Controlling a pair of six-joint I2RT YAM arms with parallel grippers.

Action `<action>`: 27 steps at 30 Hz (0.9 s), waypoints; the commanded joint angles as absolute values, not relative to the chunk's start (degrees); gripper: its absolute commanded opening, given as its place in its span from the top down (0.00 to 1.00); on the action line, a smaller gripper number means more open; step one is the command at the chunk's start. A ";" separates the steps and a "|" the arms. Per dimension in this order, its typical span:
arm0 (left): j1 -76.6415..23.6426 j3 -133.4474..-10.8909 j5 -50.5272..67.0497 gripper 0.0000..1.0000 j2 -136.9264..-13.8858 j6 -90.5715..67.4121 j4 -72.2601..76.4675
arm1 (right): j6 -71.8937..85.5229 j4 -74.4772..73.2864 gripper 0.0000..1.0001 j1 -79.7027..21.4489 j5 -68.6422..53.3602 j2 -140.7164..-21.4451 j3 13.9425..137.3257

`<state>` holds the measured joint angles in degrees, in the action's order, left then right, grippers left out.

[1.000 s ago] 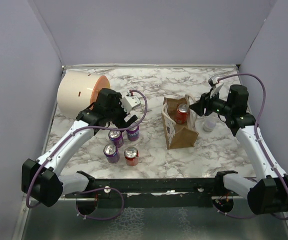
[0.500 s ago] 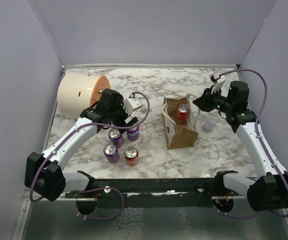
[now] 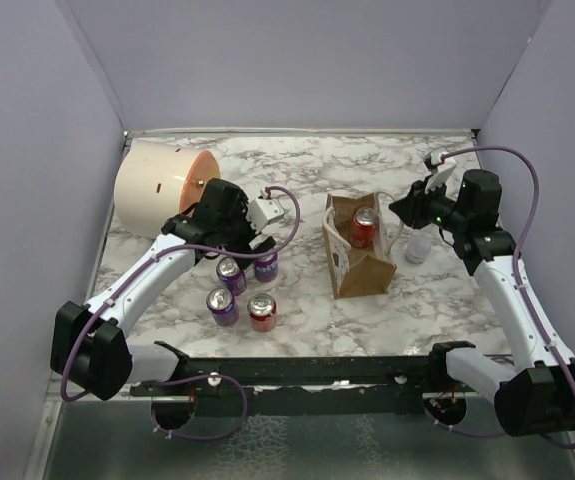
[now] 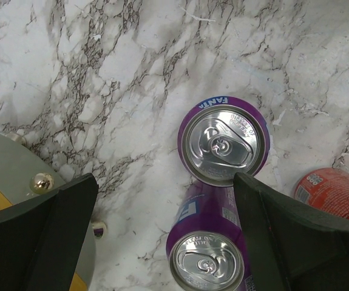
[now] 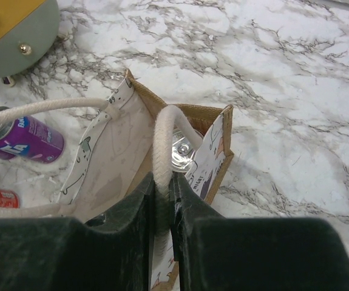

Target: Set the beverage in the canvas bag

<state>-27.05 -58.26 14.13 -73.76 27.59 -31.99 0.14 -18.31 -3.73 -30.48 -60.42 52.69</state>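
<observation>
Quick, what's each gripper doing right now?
Left gripper: open, holding nothing, above the purple cans.
Right gripper: closed on the white handle of the bag.

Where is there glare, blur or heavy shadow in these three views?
Top external: even light, sharp, only soft shadows on the table. Left wrist: mild glint on the upper purple can lid, lettering legible. Right wrist: near fingers dark and soft, rope handle crisp.

Pictured: the left arm [image 3: 137, 287] and right arm [image 3: 512, 295], white shells between black joints, mounted on a black rail [image 3: 297, 375] at the near edge; purple cables [image 3: 294, 215] loop along both, ending in matte black fingers [image 4: 295, 236].
</observation>
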 commanded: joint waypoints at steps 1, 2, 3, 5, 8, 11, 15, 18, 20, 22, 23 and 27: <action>-26.72 -57.91 16.88 0.03 -72.46 29.13 -32.64 | -0.01 -16.84 0.86 -3.52 -30.23 -59.53 51.83; -26.72 -57.80 17.22 0.03 -72.35 29.17 -32.68 | 0.00 -16.79 0.86 -3.52 -30.42 -59.63 51.82; -26.72 -57.67 17.43 0.03 -72.32 29.30 -32.80 | 0.00 -16.79 0.87 -3.52 -30.69 -59.78 51.84; -26.72 -57.65 18.03 0.03 -72.38 29.88 -33.28 | 0.00 -16.91 0.87 -3.52 -31.07 -60.04 52.17; -26.72 -58.35 18.27 0.03 -73.12 31.35 -34.51 | -0.24 -17.67 0.88 -3.52 -31.61 -60.44 53.04; -26.72 -59.35 18.43 0.03 -74.05 33.08 -35.72 | -0.43 -17.61 0.88 -3.51 -31.47 -60.03 52.71; -26.77 -59.82 18.34 0.02 -75.25 35.35 -36.68 | -0.51 -17.80 0.89 -3.52 -31.33 -59.75 52.81; -26.71 -60.32 19.05 0.02 -76.60 36.23 -37.86 | -0.61 -18.31 0.89 -3.52 -31.62 -59.94 53.28; -26.72 -60.64 19.61 0.02 -77.65 36.59 -38.17 | -0.49 -18.16 0.89 -3.49 -31.98 -60.05 53.06; -26.72 -60.99 20.11 0.02 -78.91 36.92 -38.59 | -0.52 -17.89 0.90 -3.52 -32.16 -60.04 52.68; -26.72 -61.13 20.36 0.02 -79.40 36.97 -38.46 | -0.53 -17.83 0.90 -3.52 -32.12 -60.05 52.58; -26.72 -60.81 21.48 0.02 -81.30 36.66 -36.82 | -0.53 -17.63 0.90 -3.52 -32.33 -59.86 52.54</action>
